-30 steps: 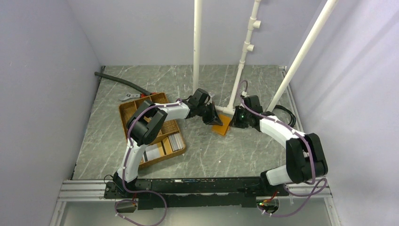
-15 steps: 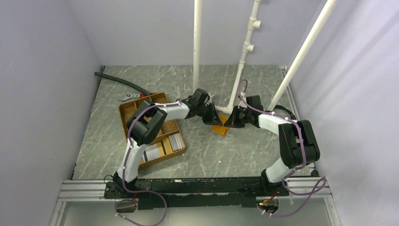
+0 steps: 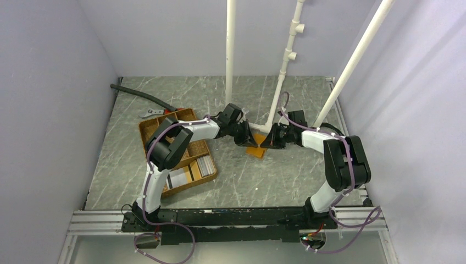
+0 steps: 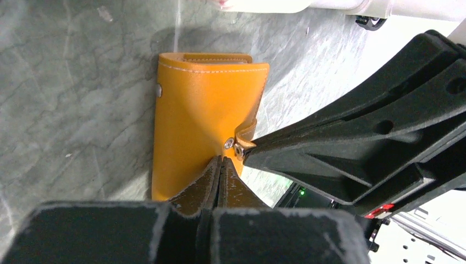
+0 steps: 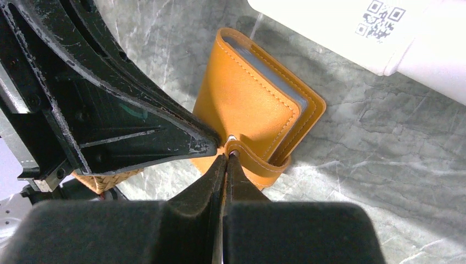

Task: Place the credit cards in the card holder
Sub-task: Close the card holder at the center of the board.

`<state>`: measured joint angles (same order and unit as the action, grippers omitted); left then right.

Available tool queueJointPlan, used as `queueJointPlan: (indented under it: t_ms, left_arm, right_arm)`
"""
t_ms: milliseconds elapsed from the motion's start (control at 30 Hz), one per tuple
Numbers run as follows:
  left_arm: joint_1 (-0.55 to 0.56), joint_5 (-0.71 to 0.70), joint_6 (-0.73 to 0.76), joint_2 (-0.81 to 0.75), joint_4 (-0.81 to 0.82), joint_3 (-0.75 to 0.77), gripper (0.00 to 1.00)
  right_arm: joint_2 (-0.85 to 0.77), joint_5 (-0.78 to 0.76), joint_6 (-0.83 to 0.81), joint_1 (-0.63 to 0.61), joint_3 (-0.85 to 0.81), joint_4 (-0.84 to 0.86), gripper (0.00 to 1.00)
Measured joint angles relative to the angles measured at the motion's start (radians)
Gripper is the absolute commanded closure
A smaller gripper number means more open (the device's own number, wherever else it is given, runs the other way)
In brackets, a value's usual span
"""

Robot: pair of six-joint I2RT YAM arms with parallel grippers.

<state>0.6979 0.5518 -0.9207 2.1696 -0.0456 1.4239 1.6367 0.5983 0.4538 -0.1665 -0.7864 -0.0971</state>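
Note:
The orange-tan card holder lies on the marble table between my two grippers. In the left wrist view the card holder lies closed, with a snap strap at its right edge. In the right wrist view the card holder shows a grey card edge inside. My left gripper is shut, its tip on the holder's face beside the snap. My right gripper is shut, its tip at the strap's snap. More credit cards lie in the woven tray.
The brown woven divided tray sits left of the holder. White pipe posts and a white base pipe stand just behind the holder; the pipe carries a QR label. A black hose and a red-handled tool lie at the far left.
My right gripper has moved slightly left at the holder and is now close to the left gripper's tip at the snap. The left gripper has barely moved.

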Motion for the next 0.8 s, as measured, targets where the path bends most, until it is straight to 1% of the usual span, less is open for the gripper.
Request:
queueJointPlan:
  t_ms: [67,133,233,400,533,733,800]
  left_arm:
    - [0.0,-0.01,0.005,-0.012,-0.006,-0.009,0.97]
    - [-0.001,-0.021,0.018,-0.02,-0.023,-0.011,0.98]
    - [-0.005,-0.028,0.029,-0.026,-0.042,-0.011,0.99]
    - [-0.01,-0.022,0.029,-0.026,-0.024,-0.023,1.0]
    - [-0.011,-0.015,0.03,-0.026,-0.009,-0.03,1.0]
    - [-0.013,-0.007,0.034,-0.026,0.011,-0.04,1.0]
    - [-0.014,-0.003,0.035,-0.027,0.019,-0.044,1.0]
  right_arm:
    - [0.007,0.013,0.0,0.006,-0.003,-0.001,1.0]
    - [0.015,0.024,-0.001,0.011,-0.01,-0.008,0.99]
    - [0.031,0.05,0.0,0.023,-0.018,-0.012,0.93]
    - [0.058,0.078,0.001,0.03,-0.033,-0.017,0.87]
    - [0.071,0.096,0.005,0.036,-0.042,-0.023,0.84]
    - [0.085,0.122,0.037,0.049,-0.043,-0.017,0.83]
    - [0.09,0.132,0.05,0.054,-0.043,-0.014,0.86]
